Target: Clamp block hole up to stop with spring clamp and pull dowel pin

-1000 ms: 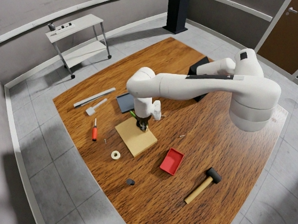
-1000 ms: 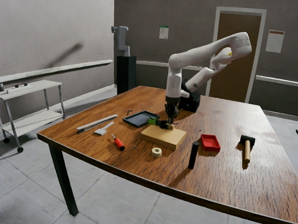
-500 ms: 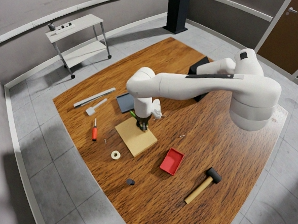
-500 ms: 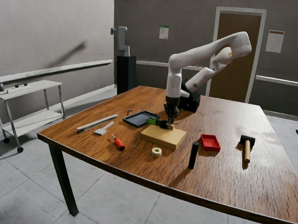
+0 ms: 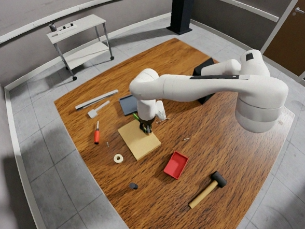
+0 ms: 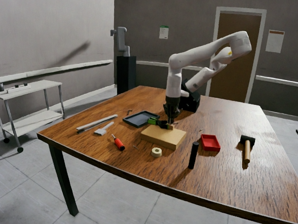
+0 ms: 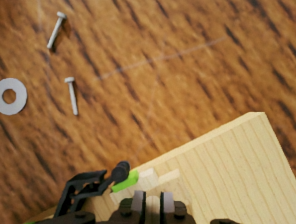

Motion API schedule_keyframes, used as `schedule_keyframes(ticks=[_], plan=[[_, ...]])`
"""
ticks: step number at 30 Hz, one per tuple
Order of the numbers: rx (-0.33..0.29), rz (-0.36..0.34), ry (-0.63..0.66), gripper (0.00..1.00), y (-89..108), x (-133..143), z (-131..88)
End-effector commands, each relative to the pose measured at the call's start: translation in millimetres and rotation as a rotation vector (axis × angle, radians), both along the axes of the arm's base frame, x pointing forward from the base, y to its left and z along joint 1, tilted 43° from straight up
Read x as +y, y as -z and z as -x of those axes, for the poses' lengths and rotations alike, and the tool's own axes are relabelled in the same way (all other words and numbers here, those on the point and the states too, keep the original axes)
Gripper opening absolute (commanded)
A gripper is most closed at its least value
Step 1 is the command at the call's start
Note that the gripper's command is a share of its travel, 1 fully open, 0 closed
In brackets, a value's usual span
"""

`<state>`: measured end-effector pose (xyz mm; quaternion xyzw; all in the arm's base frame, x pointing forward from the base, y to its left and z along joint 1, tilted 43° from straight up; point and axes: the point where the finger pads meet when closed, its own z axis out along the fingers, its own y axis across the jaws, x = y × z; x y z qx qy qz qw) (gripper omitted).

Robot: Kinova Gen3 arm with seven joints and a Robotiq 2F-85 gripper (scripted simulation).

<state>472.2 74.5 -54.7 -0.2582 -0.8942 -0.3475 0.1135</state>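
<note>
– grey walls behind, brown table out front, and the pale board lies flat on it. where's the gripper?
– right down at the board's edge, pointing downward, fingertips nearly together! and look between them: pinched on the pale pin.
– is that pin out of its hole?
– can't say, its lower end is hidden from us.
– and the small block?
– on the board, just under the fingers. the green and black clamp is right up close beside it, though the fingers crowd the view, so its bite on the block is hard to judge.
– what's around them?
– grey tray behind the board, red tray off to one side, tape roll near the board. two screws and a washer lie on the wood too!
</note>
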Motion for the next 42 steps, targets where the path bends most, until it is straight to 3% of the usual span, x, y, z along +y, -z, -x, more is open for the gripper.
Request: schedule_keyframes(ticks=[1,42], plan=[[-0.021,0.0,-0.017,0.1,-1.2,-1.7,-1.0],[-0.195,-0.005,-0.204,0.1,-1.4,-1.9,-1.1]])
